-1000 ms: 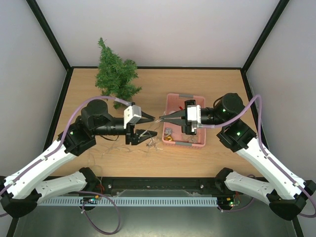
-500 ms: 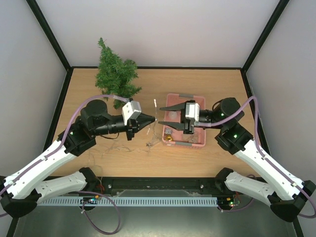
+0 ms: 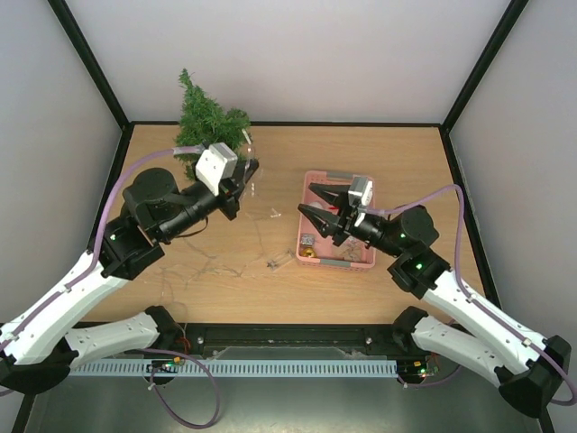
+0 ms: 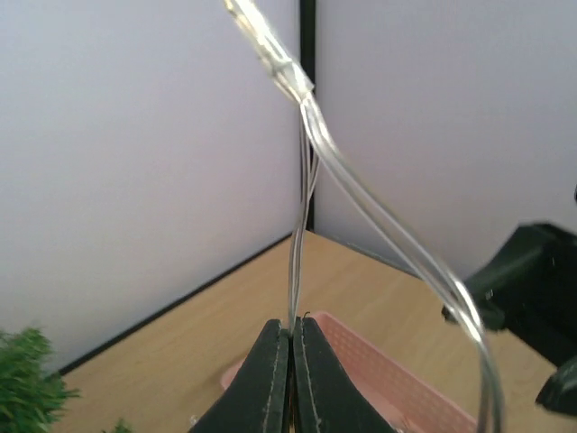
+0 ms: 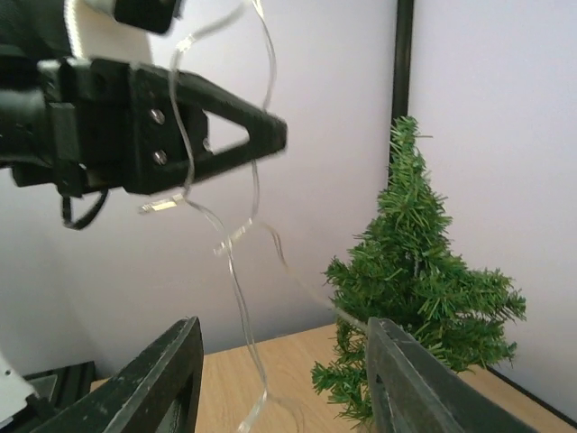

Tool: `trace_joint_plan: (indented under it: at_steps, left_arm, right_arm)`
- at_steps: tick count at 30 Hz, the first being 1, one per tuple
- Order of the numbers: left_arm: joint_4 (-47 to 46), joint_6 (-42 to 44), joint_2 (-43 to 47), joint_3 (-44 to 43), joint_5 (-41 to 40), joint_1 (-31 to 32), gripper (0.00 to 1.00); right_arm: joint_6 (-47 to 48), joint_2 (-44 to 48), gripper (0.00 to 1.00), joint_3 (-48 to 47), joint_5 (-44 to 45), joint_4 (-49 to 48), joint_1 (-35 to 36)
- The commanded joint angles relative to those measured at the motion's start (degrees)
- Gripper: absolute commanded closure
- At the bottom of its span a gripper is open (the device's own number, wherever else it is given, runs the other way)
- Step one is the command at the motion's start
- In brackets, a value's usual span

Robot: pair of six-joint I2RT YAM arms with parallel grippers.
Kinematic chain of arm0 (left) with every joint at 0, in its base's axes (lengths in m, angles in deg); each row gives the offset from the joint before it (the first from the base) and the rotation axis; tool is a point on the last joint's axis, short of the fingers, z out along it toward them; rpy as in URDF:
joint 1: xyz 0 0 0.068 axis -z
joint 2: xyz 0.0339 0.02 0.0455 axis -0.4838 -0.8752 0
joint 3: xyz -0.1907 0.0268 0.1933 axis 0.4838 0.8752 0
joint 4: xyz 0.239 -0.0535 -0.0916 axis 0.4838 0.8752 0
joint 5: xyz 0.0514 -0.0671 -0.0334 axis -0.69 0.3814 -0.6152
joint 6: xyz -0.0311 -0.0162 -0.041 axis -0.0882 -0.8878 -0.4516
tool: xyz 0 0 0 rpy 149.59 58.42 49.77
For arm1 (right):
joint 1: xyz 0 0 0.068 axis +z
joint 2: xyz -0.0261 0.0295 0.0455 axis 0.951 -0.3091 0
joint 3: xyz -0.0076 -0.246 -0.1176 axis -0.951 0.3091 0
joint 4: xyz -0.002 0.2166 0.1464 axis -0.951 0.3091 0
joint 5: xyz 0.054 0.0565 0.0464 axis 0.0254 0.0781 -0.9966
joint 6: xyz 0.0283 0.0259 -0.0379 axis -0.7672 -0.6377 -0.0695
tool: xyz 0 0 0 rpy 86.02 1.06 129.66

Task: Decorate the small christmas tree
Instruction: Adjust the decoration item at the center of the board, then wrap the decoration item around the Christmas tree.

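small christmas tree (image 3: 209,131) sits far left on the tabletop (image 3: 406,153), looks light and tippy with springy bristles, best steadied low on the stem; left hand (image 3: 250,169) clamped on the thin, floppy light string (image 4: 305,171) just beside it, right hand (image 3: 309,200) part open, empty, over the pink basket (image 3: 361,263).

The small christmas tree (image 3: 208,122) stands at about 11 o'clock on the table, towards the back wall, left of centre. It is a little artificial conifer, cone-shaped, with dark green bristly branches that stick out unevenly, longer low down and thinning to one narrow spike at the top. Seen from the right wrist, the tree (image 5: 416,293) stands upright just beside the black corner post, its tip bent slightly to one side. The left wrist catches only a tuft of the tree (image 4: 25,390) at 7 o'clock. Its foot shows in none of the views.
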Motion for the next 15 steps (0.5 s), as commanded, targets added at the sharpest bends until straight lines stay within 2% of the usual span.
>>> trace_joint_plan:
  at_steps: [1,5,11,15]
  left_arm:
    - [0.22,1.22,-1.35,-4.39,-7.98,0.02,0.98]
    - [-0.84,1.61,-0.82,-5.36,-5.90,-0.04,0.98]
    - [-0.86,0.51,-0.81,-5.60,-5.41,-0.01,0.98]
    - [-0.89,0.55,-0.69,-5.56,-4.86,-0.05,0.97]
  right_arm:
    - [-5.62,-2.91,0.52,1.42,4.07,-9.83,0.28]
    - [-6.18,-7.34,0.52,2.51,3.69,-16.94,0.60]
    - [-2.85,-15.46,0.52,2.42,2.40,-20.22,4.13]
    - [-2.61,-18.37,0.52,4.28,1.42,-26.91,5.23]
